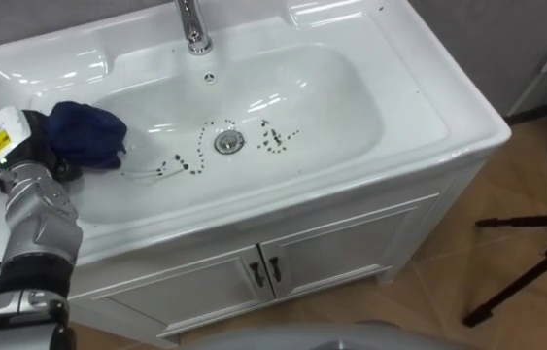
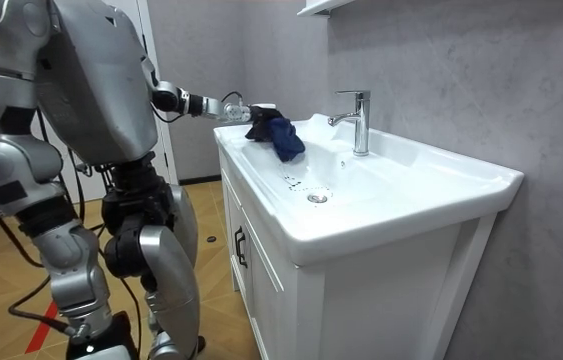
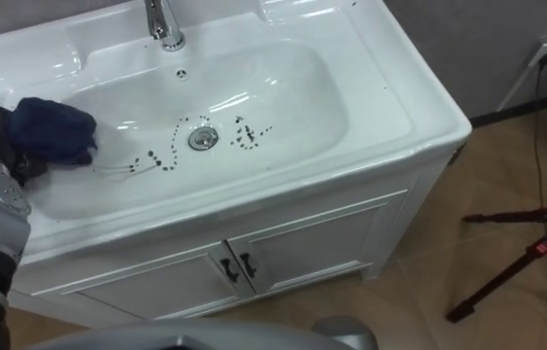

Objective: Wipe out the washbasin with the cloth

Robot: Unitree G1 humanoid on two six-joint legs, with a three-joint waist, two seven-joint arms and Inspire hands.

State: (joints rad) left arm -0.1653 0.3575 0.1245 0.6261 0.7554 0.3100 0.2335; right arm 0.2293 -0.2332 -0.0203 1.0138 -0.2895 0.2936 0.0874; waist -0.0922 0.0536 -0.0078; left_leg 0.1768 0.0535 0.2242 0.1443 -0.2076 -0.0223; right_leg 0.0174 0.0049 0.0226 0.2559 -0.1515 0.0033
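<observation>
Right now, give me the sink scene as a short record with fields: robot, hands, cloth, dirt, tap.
robot: stands at the front of the white basin
left hand: at the basin's left end, holding the dark blue cloth
right hand: hangs low at its side
dirt: dark specks on both sides of the drain
tap: at the back rim, behind the drain
floor: tripod on the right

basin (image 1: 428, 107): glossy ceramic | cloth (image 1: 84, 134): soft fabric | tap (image 1: 190, 24): polished metal
</observation>
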